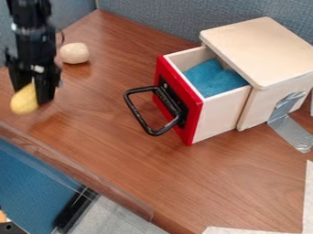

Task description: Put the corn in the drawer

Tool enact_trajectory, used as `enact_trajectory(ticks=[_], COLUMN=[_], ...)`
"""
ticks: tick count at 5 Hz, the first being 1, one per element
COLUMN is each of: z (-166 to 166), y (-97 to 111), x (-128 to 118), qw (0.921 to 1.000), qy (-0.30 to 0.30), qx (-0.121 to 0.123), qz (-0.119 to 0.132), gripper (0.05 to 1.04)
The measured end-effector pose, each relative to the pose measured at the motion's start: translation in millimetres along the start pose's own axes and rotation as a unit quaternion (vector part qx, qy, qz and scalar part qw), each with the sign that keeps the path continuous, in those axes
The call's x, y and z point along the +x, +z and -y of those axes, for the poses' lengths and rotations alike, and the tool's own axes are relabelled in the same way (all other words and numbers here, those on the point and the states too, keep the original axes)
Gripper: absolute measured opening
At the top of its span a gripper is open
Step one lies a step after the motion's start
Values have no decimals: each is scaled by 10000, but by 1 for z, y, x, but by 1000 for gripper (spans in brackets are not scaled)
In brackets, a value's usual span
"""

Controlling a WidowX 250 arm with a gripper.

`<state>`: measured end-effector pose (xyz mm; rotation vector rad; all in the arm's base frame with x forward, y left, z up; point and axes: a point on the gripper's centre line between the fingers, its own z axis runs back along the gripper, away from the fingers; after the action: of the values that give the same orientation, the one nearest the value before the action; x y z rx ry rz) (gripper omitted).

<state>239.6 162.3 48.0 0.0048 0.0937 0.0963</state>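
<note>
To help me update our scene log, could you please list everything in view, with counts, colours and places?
Corn: one, yellow, held in the gripper
Drawer: one, pale wood, red front, pulled open
Handle: one, black, on drawer front
Cloth-like piece: one, blue, inside drawer
Cabinet: one, pale wood, upper right
Tape: at least one strip, silver, cabinet side to table
Rounded object: one, cream, on table, upper left
Paper-like material: at least one piece, white, lower right
Table: one, brown
Partition: blue-grey, behind table
Arm: one, black, upper left
Gripper: one, black, left side
</note>
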Motion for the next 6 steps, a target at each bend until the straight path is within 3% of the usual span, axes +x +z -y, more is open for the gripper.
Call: enact_trajectory(ticks=[2, 4, 6], z=[53, 122, 166], y=[40, 54, 79], x=[22, 41, 58], qw=[9980, 9987, 9984], qy=[177, 230, 328], qx=[-604, -438, -323], qz=[6, 111, 326], gripper=[623, 623, 623])
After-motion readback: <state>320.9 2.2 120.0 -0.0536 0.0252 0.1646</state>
